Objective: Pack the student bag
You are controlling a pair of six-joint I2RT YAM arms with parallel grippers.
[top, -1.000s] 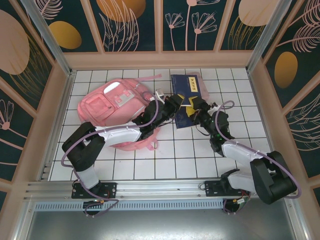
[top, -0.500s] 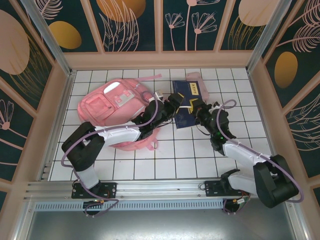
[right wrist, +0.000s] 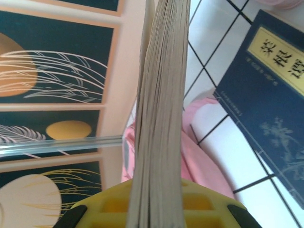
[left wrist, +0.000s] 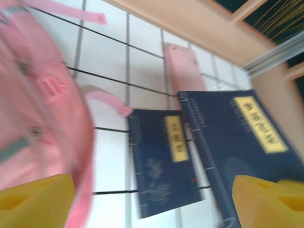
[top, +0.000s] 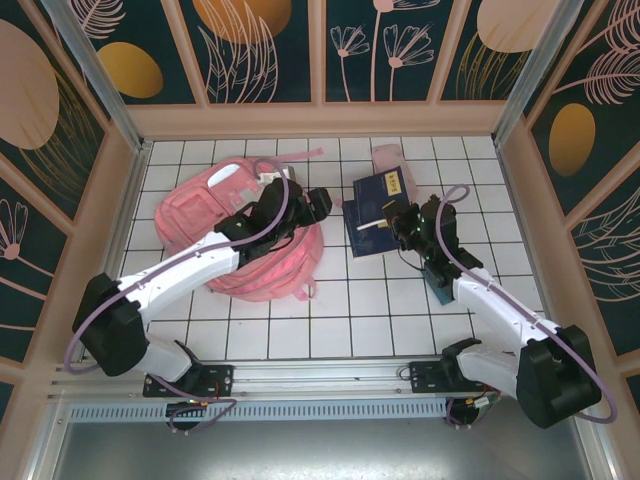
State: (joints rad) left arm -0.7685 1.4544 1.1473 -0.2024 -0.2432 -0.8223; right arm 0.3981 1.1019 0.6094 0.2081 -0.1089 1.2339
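Observation:
The student bag [top: 240,235] is a large pink backpack lying flat on the white tiles at the left; it also fills the left edge of the left wrist view [left wrist: 33,118]. My left gripper [top: 322,205] hovers at the bag's right edge, open, with nothing between its yellow fingers [left wrist: 35,199]. Past it a dark blue book [left wrist: 164,161] lies flat, and another is held up by my right gripper. My right gripper [top: 403,222] is shut on a book held roughly flat, cover up, its grey page block [right wrist: 161,95] reaching out from the jaws. The other blue book [right wrist: 270,90] lies flat beside it.
A small flat pink pouch [top: 385,156] lies behind the books near the back wall. Wooden walls [top: 320,120] enclose the tiled floor on three sides. A loose pink strap [top: 300,154] trails from the bag's top.
My left gripper has opened and pulled back left from the books to the bag's edge. My right gripper has closed on a book and now holds it roughly flat, cover up.

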